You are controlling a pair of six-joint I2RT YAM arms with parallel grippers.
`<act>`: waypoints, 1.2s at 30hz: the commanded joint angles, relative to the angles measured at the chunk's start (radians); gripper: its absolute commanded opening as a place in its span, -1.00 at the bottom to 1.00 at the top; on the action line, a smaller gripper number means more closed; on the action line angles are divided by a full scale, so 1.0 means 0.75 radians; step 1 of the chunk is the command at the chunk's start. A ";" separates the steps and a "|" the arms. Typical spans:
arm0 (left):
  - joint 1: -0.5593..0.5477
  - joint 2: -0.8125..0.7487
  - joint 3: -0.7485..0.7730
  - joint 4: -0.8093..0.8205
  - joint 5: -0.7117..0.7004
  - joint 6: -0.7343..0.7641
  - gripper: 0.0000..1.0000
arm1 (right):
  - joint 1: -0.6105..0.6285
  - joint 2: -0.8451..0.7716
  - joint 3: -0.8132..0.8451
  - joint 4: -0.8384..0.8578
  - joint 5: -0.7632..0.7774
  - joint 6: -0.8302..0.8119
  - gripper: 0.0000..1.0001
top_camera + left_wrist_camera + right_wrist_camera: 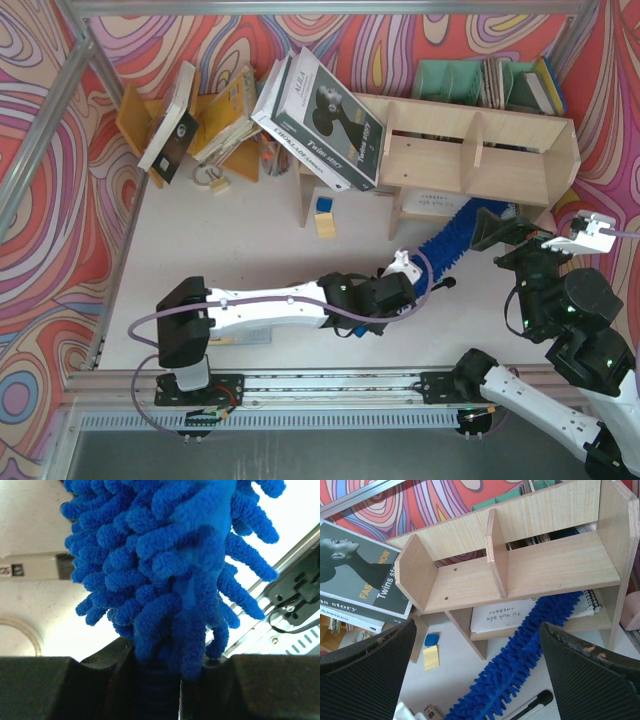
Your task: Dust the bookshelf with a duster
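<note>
Left gripper (157,677) pinches duster (170,565); leaning book (370,587) reads "Twins story".

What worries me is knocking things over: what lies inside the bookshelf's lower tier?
The duster pokes in over a flat white booklet; a spiral-bound pad lies by the end wall. The bookshelf's upper board hides the tier's back.
</note>
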State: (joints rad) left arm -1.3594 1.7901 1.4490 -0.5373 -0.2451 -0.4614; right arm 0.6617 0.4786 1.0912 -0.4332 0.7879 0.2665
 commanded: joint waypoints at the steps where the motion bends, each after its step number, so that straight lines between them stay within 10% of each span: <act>1: 0.050 -0.161 -0.127 0.063 -0.112 -0.038 -1.00 | 0.006 0.010 0.007 0.019 0.010 -0.004 0.98; 36: -0.076 0.011 -0.012 0.054 0.046 0.216 -1.00 | 0.005 0.004 0.003 0.004 0.015 0.004 0.97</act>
State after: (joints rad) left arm -1.4014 1.7981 1.4239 -0.4988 -0.2234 -0.3473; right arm 0.6617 0.4877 1.0908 -0.4332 0.7879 0.2668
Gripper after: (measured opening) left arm 0.344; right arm 0.987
